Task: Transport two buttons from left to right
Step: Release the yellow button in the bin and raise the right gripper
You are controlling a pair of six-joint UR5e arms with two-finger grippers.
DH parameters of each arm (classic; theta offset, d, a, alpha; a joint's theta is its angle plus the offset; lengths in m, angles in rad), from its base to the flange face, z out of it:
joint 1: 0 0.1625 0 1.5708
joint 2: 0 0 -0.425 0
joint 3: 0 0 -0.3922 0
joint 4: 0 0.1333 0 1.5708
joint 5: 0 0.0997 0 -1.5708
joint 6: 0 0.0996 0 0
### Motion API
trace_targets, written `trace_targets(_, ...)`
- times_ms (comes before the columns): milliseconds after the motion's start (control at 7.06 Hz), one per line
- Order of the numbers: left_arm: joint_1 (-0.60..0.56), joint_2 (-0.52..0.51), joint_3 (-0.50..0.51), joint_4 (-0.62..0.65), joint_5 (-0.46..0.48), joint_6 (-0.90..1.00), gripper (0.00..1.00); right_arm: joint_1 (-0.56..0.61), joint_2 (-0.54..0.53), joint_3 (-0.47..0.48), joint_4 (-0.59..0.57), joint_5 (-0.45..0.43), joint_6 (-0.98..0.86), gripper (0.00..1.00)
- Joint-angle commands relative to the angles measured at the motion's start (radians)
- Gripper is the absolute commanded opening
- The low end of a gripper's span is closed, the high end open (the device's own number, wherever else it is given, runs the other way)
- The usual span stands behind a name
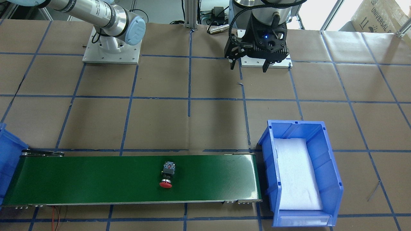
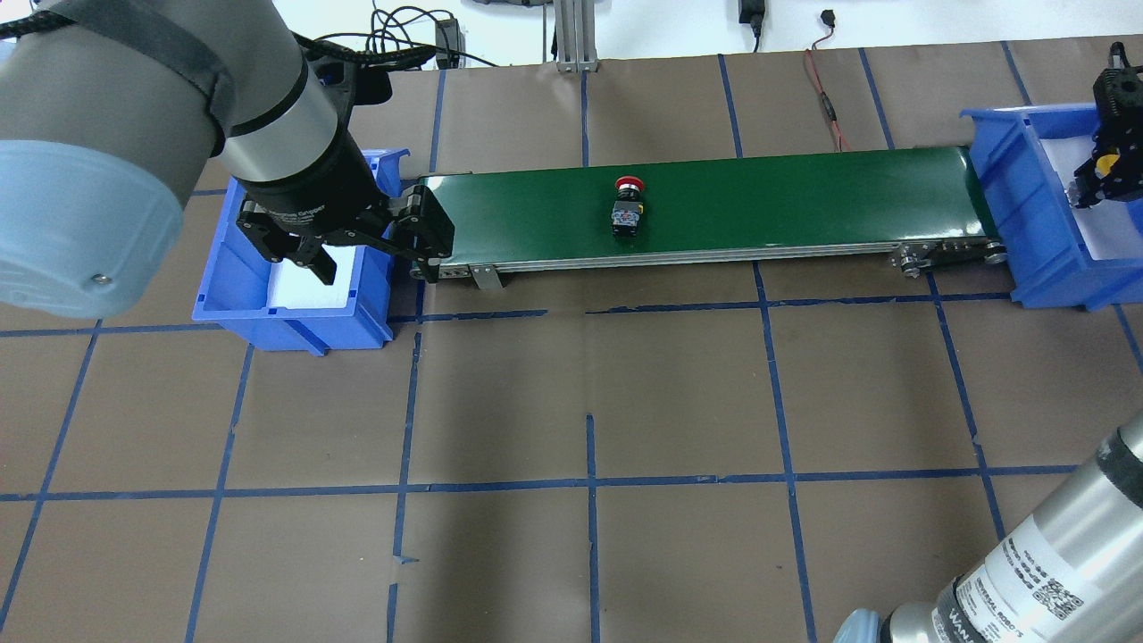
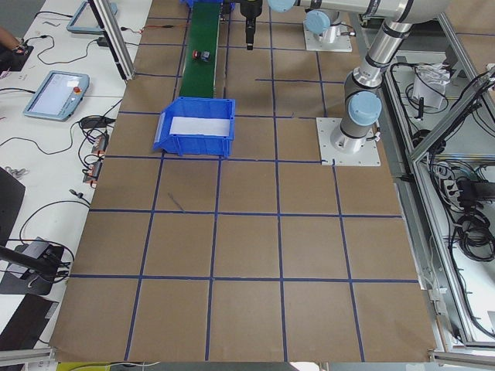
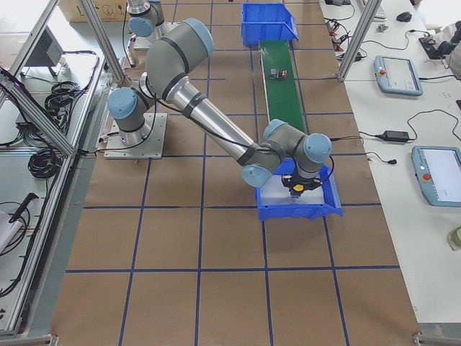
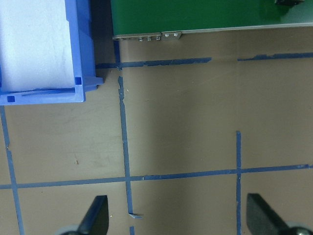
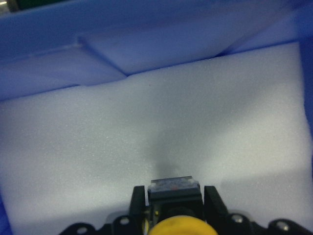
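— What is the surface?
— A brown paper-covered table [image 1: 205, 122] marked into squares by blue tape, with a long green conveyor belt [image 1: 96, 179] lying across it.
— And the buttons?
— The red-capped push button [image 1: 167, 175], on a black-grey body, lies on its side about halfway along the belt. Its cap points to the belt's edge away from the robot, and it touches neither long edge. Bare green runs from it toward both ends.
— The other one?
— The yellow-capped push button [image 2: 1105, 163] is pinched between the fingers of the right gripper [image 6: 174, 195]. It is over the white foam liner [image 6: 146, 137] in the blue plastic bin [image 2: 1018, 223] at the belt's right end. Whether it touches the foam I cannot tell, and the wrist view cuts the cap off at its lower edge.
— The left gripper?
— The left gripper [image 5: 177, 205] hangs with jaws spread and nothing between them. It is over bare paper on the robot's side of the belt's left end, near the second blue foam-lined bin [image 1: 334, 183].
— Anything cut off?
— The front view shows only a corner of the right-end bin, and the right gripper is out of frame. The side views are too small for detail.
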Motion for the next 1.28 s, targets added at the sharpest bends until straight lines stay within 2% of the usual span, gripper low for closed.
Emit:
trace_targets(0, 0.001, 0.008, -0.003, -0.001, 0.0, 0.003, 1.0, 0.0, 0.007, 0.001, -0.002, -0.001, -0.002, 0.43)
trace_targets(142, 0.001, 0.01, -0.003, -0.003, 0.0, 0.006, 1.0, -0.002, 0.002, 0.0, -0.004, -0.004, 0.021, 0.74)
trace_targets(283, 0.001, 0.008, 0.0, -0.001, 0.0, 0.006, 1.0, 0.0, -0.004, 0.001, 0.005, -0.003, 0.038, 0.99)
trace_targets(425, -0.001, 0.01, -0.003, -0.001, 0.0, 0.006, 1.0, -0.002, -0.023, -0.006, 0.007, -0.007, 0.068, 1.0)
trace_targets(850, -0.001, 0.006, 0.003, -0.001, -0.002, 0.006, 1.0, 0.036, -0.153, -0.023, 0.146, -0.043, 0.205, 1.0)
trace_targets(1133, 0.005, 0.0, 0.011, 0.0, -0.005, 0.006, 1.0, 0.085, -0.202, -0.019, 0.167, -0.037, 0.44, 1.0)
